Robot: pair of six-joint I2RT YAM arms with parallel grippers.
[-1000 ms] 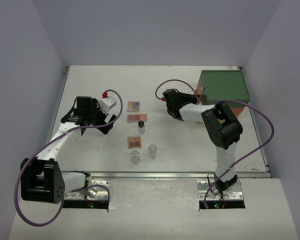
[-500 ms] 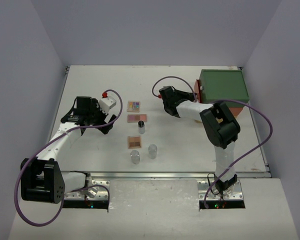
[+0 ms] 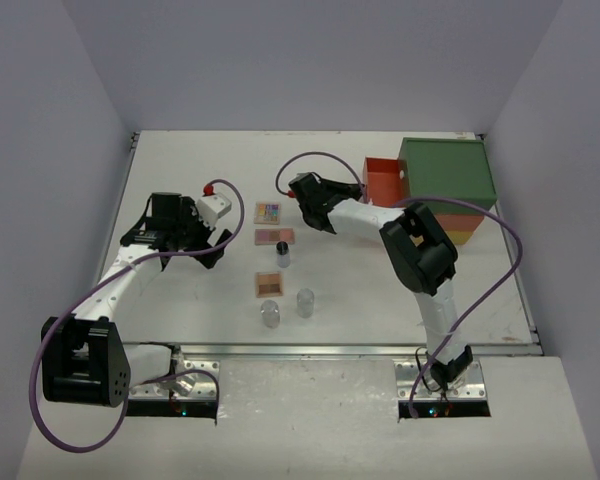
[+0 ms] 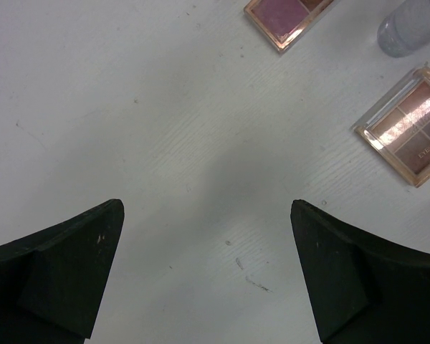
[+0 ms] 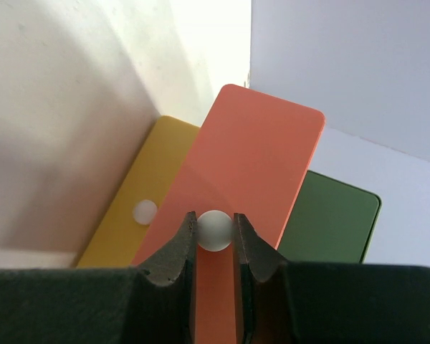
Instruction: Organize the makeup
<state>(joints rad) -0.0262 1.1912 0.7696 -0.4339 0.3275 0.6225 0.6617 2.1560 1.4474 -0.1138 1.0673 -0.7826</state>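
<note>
The makeup lies mid-table: a multicoloured palette (image 3: 267, 212), a pink palette (image 3: 274, 236), a black-capped bottle (image 3: 282, 254), a brown palette (image 3: 268, 284) and two clear jars (image 3: 305, 302) (image 3: 270, 315). My left gripper (image 3: 223, 250) hovers left of them, open and empty (image 4: 206, 206); the pink palette (image 4: 290, 18), the bottle (image 4: 412, 27) and the brown palette (image 4: 408, 125) show beyond its fingers. My right gripper (image 3: 358, 188) is shut on the white knob (image 5: 215, 231) of the orange drawer (image 5: 251, 165), which stands pulled out (image 3: 383, 180) of the green-topped box (image 3: 448, 172).
Under the orange drawer sits a yellow drawer (image 5: 154, 186) with its own white knob (image 5: 145, 211), pushed in. The box stands at the table's back right corner. Purple cables loop above both arms. Walls enclose the table at the back and both sides.
My right gripper has moved left with the knob in it, and the orange drawer has slid out of the box. The left arm has not moved.
</note>
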